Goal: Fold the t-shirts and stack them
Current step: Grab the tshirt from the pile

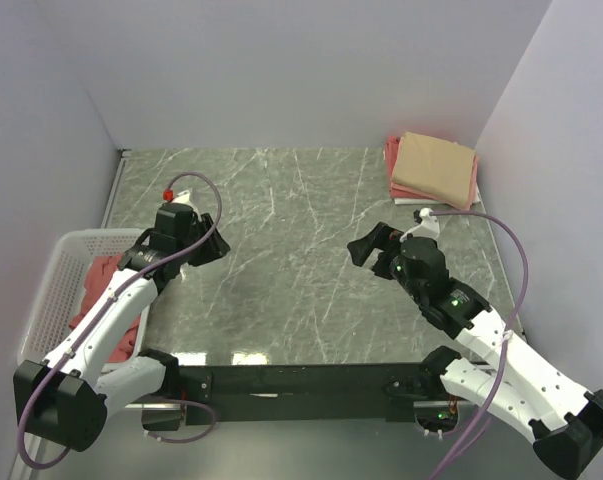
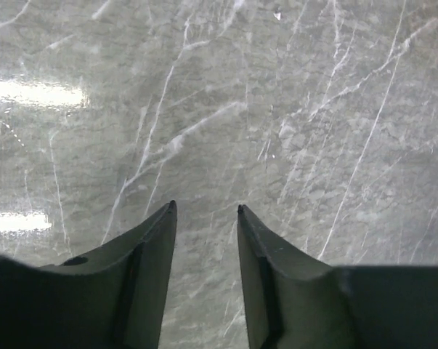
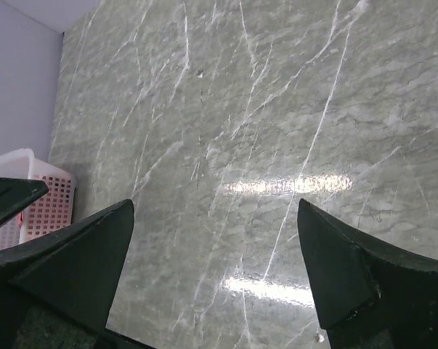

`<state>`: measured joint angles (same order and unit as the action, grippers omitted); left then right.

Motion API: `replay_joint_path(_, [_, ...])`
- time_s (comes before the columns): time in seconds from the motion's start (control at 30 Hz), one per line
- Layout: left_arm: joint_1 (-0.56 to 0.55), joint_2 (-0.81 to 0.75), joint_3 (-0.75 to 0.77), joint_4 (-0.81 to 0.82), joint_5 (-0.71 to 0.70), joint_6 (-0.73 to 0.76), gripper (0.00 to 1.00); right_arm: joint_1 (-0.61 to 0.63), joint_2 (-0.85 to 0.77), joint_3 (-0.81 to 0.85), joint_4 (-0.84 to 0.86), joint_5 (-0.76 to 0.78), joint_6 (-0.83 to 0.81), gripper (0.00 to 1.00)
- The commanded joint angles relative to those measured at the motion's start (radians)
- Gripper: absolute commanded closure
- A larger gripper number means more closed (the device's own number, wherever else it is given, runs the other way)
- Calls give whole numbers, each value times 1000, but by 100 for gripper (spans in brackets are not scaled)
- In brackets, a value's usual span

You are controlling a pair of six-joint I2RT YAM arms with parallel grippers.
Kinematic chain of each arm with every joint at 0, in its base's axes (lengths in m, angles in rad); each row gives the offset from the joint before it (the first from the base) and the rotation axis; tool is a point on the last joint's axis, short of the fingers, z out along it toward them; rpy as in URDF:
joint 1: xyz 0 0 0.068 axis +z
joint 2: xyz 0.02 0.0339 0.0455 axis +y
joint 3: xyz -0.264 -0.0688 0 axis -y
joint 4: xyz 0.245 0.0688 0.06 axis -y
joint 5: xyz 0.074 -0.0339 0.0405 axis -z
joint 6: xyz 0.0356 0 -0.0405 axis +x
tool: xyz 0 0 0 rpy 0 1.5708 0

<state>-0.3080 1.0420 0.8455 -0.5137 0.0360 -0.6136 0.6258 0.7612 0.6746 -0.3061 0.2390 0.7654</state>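
two folded t-shirts (image 1: 436,167), one red t-shirt (image 1: 102,276), one basket (image 1: 47,298)

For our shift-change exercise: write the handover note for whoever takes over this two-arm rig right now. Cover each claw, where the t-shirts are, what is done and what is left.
Left claw: open, empty, over the bare table beside the basket.
Right claw: open wide, empty, over the middle of the table.
T-shirts: the tan t-shirt lies folded on top of the pink t-shirt in the far right corner. The red t-shirt is crumpled in the basket at the left.
Done: two folded and stacked.
Left: lift out the red one, fold it, add it to the stack.
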Motion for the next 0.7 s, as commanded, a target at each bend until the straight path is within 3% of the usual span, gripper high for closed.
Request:
replay_joint_path(0.0, [4, -20, 38, 15, -33, -26, 54, -3, -26, 14, 9, 51, -9, 0])
replay_joint_path(0.23, [73, 61, 234, -80, -87, -113, 30, -3, -56, 51, -76, 94, 15, 0])
replay_joint_path(0.3, [133, 93, 276, -123, -123, -152, 29, -3, -60, 59, -90, 83, 22, 0])
replay_joint_path(0.37, [176, 101, 316, -201, -252, -188, 27, -5, -60, 63, -97, 76, 15, 0])
replay_joint_path(0.47, [280, 98, 336, -317, -414, -284, 19, -3, -60, 59, -105, 54, -4, 0])
replay_joint_path(0.53, [358, 93, 314, -344, -476, -331, 7, -3, -62, 39, -94, 40, -18, 0])
replay_joint_path(0.67, [503, 119, 222, -292, -440, -334, 2, -3, -59, 23, -91, 31, -32, 0])
